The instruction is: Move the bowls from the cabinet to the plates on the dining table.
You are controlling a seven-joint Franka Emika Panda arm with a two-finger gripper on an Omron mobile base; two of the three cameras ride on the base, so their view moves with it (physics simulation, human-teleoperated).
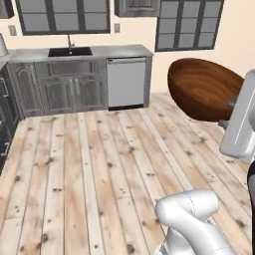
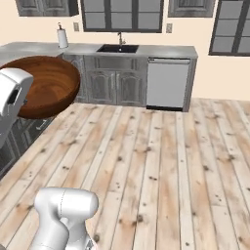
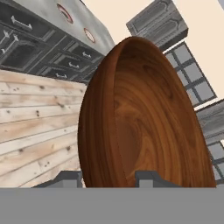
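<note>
Plank-floored kitchen, sink counter [image 1: 74, 51] behind. Wooden bowl [image 3: 144, 118]: rigid, glossy, slippery; rim clamped between gripper [image 3: 109, 177] fingers, likely best hold.

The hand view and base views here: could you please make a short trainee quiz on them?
1. True or false: the gripper holds the wooden bowl by its rim.
2. In the hand view, where are the plates? A on the floor; B on the marbled table top; C in the sink.
3. What stands right of the sink cabinet in the left base view?

Key: 1 true. 2 B. 3 the dishwasher.
</note>
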